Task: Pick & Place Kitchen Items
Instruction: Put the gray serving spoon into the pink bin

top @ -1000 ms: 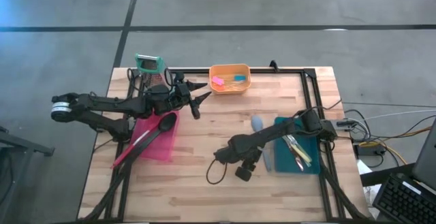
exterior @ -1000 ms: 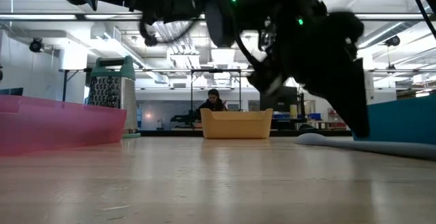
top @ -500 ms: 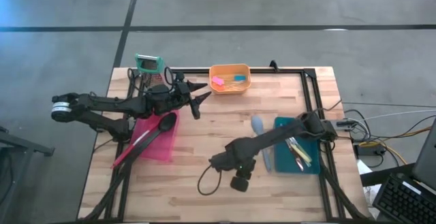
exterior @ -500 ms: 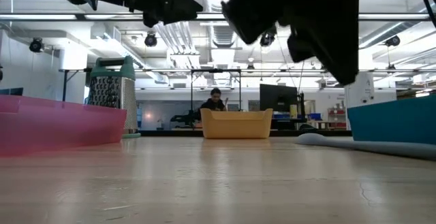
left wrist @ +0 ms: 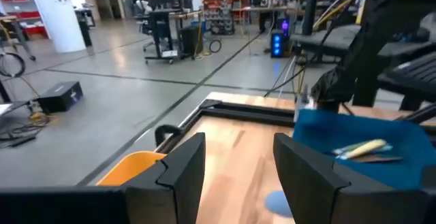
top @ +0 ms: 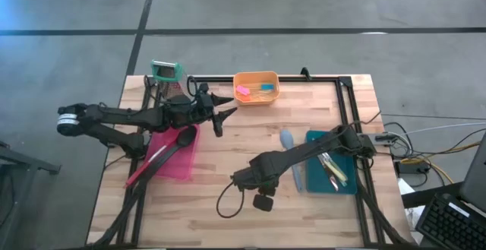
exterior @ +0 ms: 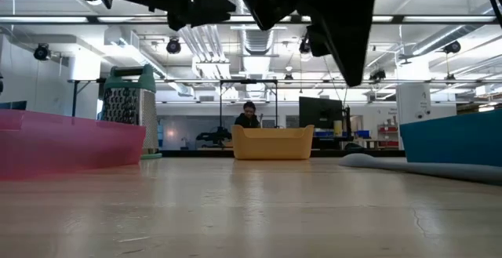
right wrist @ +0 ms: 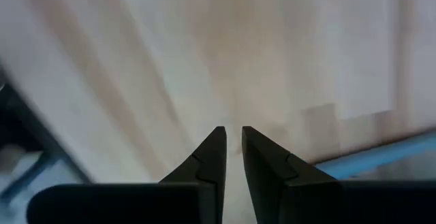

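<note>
- High view: left gripper (top: 225,112) at about ten o'clock from table centre, fingers apart, nothing between them, pointing toward the orange tub (top: 256,87) at twelve o'clock.
- Under that arm, a pink tray (top: 176,156) at nine o'clock, with a black spoon (top: 181,139) and a red spoon (top: 146,166) lying in it, handles running out toward seven o'clock.
- Green-topped grater (top: 166,73) at eleven o'clock, by the table's far corner.
- Pink and blue small tools (top: 253,90) inside the tub.
- Right gripper (top: 263,201) at about six o'clock, over bare wood, holding nothing.
- Pale-blue spoon (top: 291,157) flat on the table at three o'clock, just beside a teal tray (top: 351,183) holding slim metal cutlery (top: 325,162) and a yellow tool (top: 336,173).
- Low view: tub at twelve o'clock, far across the table; grater and pink tray at nine o'clock; teal tray and pale-blue spoon at three o'clock; a person seated behind the tub.
- Left wrist view: two dark fingers (left wrist: 184,166) well apart, empty; teal tray with yellow tool beyond.
- Right wrist view: fingertips (right wrist: 214,157) nearly together, a narrow gap left, nothing gripped; only blurred wood beneath.
</note>
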You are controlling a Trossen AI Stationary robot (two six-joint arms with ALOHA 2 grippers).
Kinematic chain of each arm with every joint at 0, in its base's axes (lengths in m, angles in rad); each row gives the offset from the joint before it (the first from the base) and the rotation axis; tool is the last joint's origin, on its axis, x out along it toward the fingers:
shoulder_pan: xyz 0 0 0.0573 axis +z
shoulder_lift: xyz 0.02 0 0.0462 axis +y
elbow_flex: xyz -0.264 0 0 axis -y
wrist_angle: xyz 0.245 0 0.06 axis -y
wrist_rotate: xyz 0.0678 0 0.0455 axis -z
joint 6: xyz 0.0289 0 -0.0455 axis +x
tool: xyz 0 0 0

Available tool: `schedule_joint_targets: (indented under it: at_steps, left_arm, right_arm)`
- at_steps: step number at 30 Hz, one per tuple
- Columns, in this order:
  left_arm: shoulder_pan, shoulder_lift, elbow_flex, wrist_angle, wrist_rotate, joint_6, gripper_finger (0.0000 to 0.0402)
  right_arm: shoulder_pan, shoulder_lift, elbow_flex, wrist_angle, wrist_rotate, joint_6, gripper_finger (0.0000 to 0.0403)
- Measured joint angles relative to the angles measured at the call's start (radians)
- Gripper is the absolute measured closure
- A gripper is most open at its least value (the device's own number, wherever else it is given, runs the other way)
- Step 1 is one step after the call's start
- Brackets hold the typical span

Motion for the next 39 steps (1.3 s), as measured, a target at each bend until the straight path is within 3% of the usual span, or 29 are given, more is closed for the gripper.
schedule_joint_targets:
  at_steps: [5, 12, 27, 39]
  left_arm:
    - [0.001, -0.001, 0.000, -0.017, -0.002, 0.051, 0.0223]
    - [0.001, -0.008, 0.000, -0.038, -0.001, 0.054, 0.0223]
    - [0.001, -0.091, -0.001, -0.120, 0.001, 0.051, 0.0223]
    - [0.001, -0.093, -0.011, -0.121, 0.003, 0.050, 0.0223]
  right_arm:
    - [0.001, -0.001, 0.005, -0.056, 0.125, 0.142, 0.0364]
    - [0.015, -0.001, -0.010, -0.103, 0.139, 0.224, 0.0341]
    - [0.055, -0.001, -0.183, -0.177, 0.119, 0.309, 0.0224]
    - [0.040, -0.001, -0.327, -0.105, -0.014, 0.239, 0.0186]
